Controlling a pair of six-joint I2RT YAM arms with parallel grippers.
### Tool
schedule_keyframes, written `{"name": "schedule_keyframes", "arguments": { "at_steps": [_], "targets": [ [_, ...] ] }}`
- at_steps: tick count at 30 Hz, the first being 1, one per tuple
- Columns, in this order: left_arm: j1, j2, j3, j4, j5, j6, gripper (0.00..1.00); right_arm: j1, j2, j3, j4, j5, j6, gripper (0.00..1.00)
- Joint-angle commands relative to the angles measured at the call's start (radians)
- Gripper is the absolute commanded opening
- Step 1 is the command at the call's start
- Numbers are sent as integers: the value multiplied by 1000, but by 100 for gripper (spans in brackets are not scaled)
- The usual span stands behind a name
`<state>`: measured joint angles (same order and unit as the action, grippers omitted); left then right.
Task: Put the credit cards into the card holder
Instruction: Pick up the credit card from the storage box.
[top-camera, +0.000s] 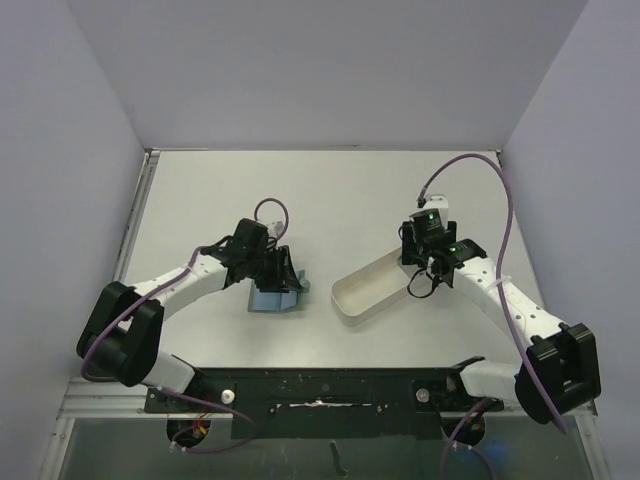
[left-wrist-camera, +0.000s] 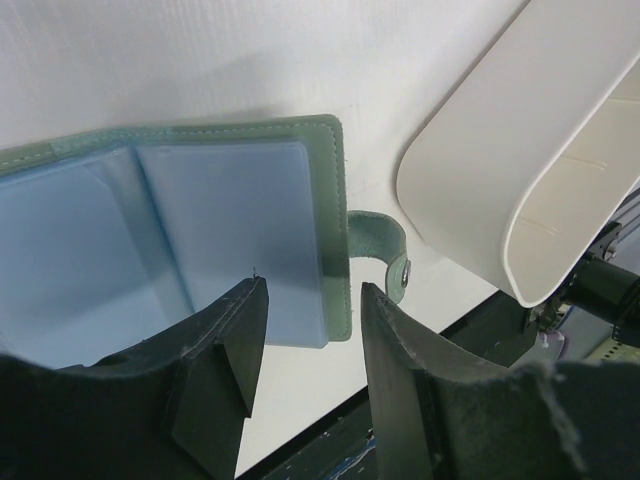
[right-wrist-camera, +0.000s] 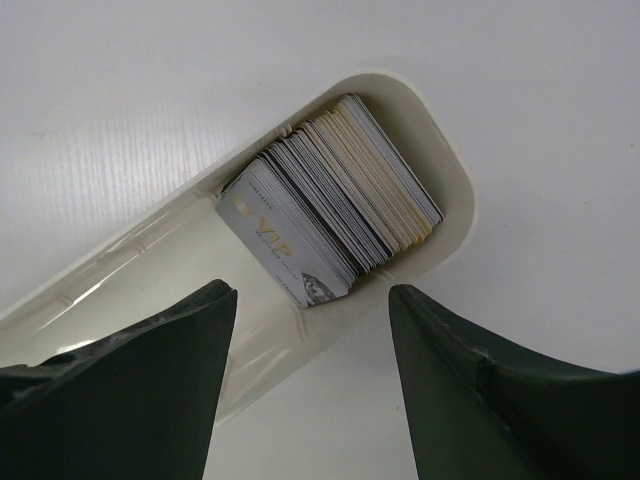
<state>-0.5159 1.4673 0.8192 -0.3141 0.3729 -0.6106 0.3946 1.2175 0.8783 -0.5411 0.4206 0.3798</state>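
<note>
The card holder lies open on the table, pale blue inside with a grey-green rim and a snap strap. My left gripper hovers open over its right edge, with nothing between the fingers; from above it sits just behind the card holder. The credit cards stand as a packed stack, silvery, dark and beige, in the rounded end of a white tray. My right gripper is open just short of the stack, holding nothing, and from above it is at the tray's far end.
The long white oval tray lies diagonally at centre right, and its near end is close to the card holder's strap. The black base rail runs along the near table edge. Pale walls enclose the table on three sides.
</note>
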Motion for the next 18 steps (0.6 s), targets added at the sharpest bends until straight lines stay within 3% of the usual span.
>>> {"name": "schedule_keyframes", "arguments": {
  "at_steps": [1,7,18],
  "targets": [
    [24,-25,6,41,46,28,40,-12,39,58,22,-7,-112,62],
    [39,-15,5,35,79,31,41,-17,43,33,104,-55,-236,62],
    [60,14,-3,59,130,6,41,-26,187,86,78,-101,-410,69]
  ]
}}
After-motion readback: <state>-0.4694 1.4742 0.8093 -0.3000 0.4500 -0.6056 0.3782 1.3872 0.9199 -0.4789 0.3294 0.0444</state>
